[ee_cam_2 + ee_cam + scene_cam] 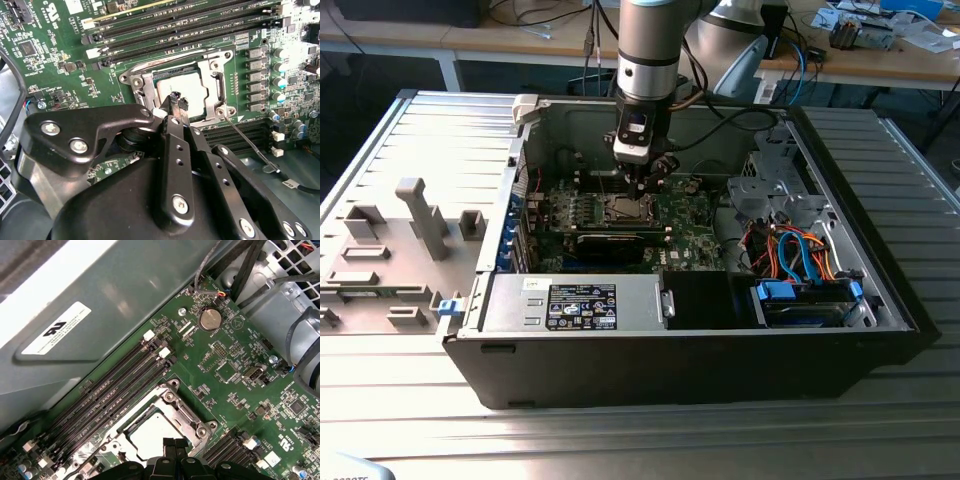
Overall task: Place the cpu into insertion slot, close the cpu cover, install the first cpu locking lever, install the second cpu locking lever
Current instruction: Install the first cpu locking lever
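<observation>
The arm reaches down into an open computer case (670, 370) that lies on its side on a ribbed metal worktop (420, 400), and the claw (645, 183) hangs just over the insertion slot (623, 207) in the middle of the green motherboard (690, 235). In the exterior view a labelled power-supply box (580, 303) sits along the case's near wall, well apart from the slot. In both wrist views the cpu (187, 85) (150, 437) lies flat inside the slot, its silver-grey face showing through the window of the cpu cover (212, 80) (182, 415), which lies down over it as a metal frame around the chip. The claw (178, 98) (174, 442) has its two black fingertips (173, 97) drawn close together with next to no gap, and nothing can be seen gripped between them; the tips sit at the edge of the chip's face, where the frame's near side runs, though I cannot tell whether they touch the metal or stop just above it. In the second wrist view a thin locking lever (247, 142) slants away from one corner of the frame, out over the board and not tucked in along the frame's side. Long memory slots (200, 20) (110, 385) run beside the socket, and a round coin battery (210, 319) sits farther off on the board in the first wrist view.
</observation>
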